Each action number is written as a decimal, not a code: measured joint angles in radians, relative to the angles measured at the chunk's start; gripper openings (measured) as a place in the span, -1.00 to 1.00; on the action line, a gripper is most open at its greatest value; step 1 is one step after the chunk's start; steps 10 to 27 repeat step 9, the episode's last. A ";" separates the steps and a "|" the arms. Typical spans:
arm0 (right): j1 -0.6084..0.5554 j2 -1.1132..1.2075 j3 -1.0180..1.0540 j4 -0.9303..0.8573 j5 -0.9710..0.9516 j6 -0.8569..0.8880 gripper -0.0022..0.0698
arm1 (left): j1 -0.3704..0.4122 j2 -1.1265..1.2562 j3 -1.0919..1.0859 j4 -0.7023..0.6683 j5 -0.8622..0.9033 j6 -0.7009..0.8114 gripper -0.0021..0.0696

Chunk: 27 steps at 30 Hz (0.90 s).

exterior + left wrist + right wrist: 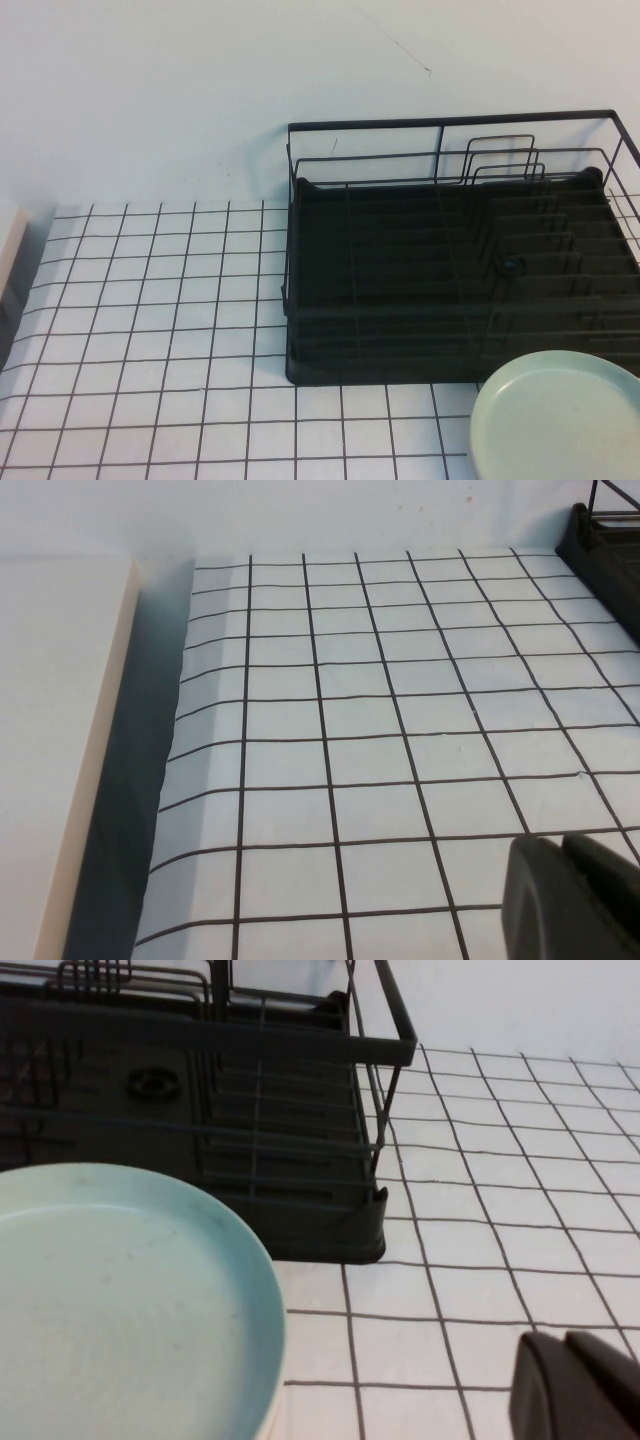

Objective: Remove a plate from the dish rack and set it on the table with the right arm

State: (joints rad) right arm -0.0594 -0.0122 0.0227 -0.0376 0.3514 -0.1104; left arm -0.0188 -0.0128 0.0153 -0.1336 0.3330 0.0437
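Mint-green plate [560, 418] lies flat on the tabletop [160, 300], just in front of the dish rack [450, 270] at its right end, rim overlapping the rack's front edge. Left gripper [575, 900] hangs over bare grid well left of the rack; right gripper [578, 1388] beside the plate. Opening of either set of fingers: cannot tell.

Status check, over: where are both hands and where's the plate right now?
Left hand low over the bare table, off the high view. Right hand beside the plate, not holding it. Plate flat on table, in front of the dish rack. Nothing blocking.
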 joint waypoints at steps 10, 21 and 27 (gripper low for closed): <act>0.027 0.000 0.000 -0.012 0.004 0.045 -0.95 | 0.000 0.000 0.000 0.000 0.000 0.000 -0.95; 0.027 0.000 0.000 -0.012 0.004 0.045 -0.95 | 0.000 0.000 0.000 0.000 0.000 0.000 -0.95; 0.027 0.000 0.000 -0.012 0.004 0.045 -0.95 | 0.000 0.000 0.000 0.000 0.000 0.000 -0.95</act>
